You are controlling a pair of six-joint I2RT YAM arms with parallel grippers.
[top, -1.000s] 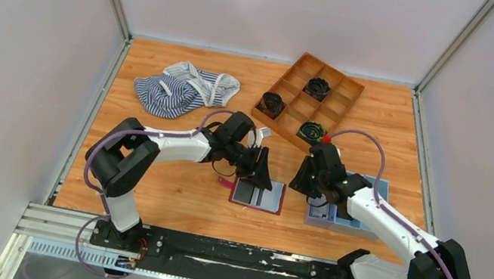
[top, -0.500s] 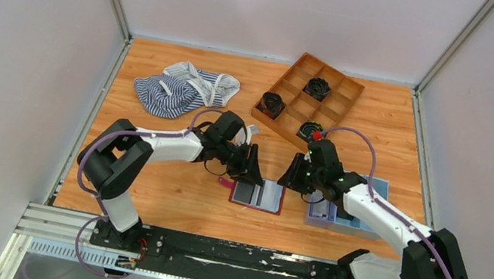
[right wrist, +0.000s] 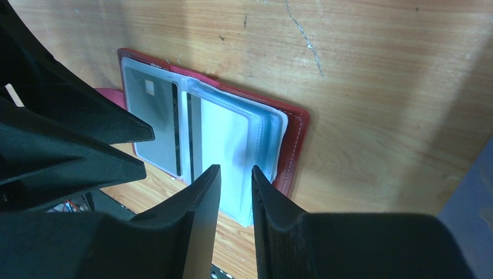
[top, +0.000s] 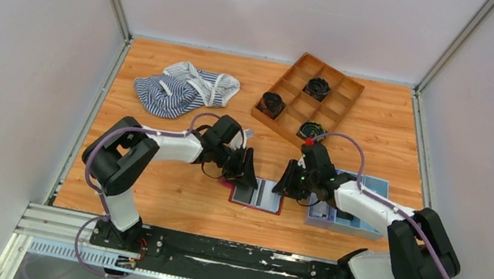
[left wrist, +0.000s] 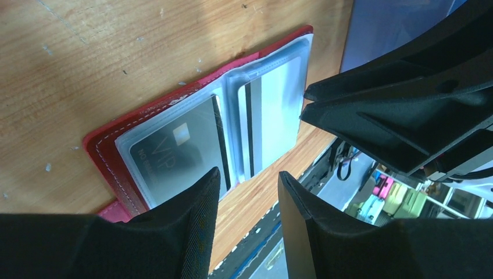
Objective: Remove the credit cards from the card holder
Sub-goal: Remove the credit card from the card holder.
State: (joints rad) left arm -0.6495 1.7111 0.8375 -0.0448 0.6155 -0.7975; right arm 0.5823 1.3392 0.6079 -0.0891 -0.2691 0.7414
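The maroon card holder (top: 276,210) lies open on the table, its clear pockets facing up. In the left wrist view its red edge (left wrist: 104,152) frames a dark card (left wrist: 174,152) in the left pocket and a pale grey-blue card (left wrist: 278,107) in the right. The right wrist view shows the same holder (right wrist: 297,136), dark card (right wrist: 150,107) and pale card (right wrist: 229,136). My left gripper (top: 250,176) (left wrist: 248,181) is open and empty over the holder's left half. My right gripper (top: 283,184) (right wrist: 236,172) is narrowly open and empty over the right pocket.
A light-blue tray (top: 376,184) sits right of the holder, under my right arm. A wooden divided box (top: 294,104) with black coils stands at the back. A striped cloth (top: 175,88) lies at the back left. The holder's pink strap tab (top: 225,181) sticks out left.
My right gripper has moved a little left, to the holder's right side. My left gripper has shifted a little left, toward the holder's left half.
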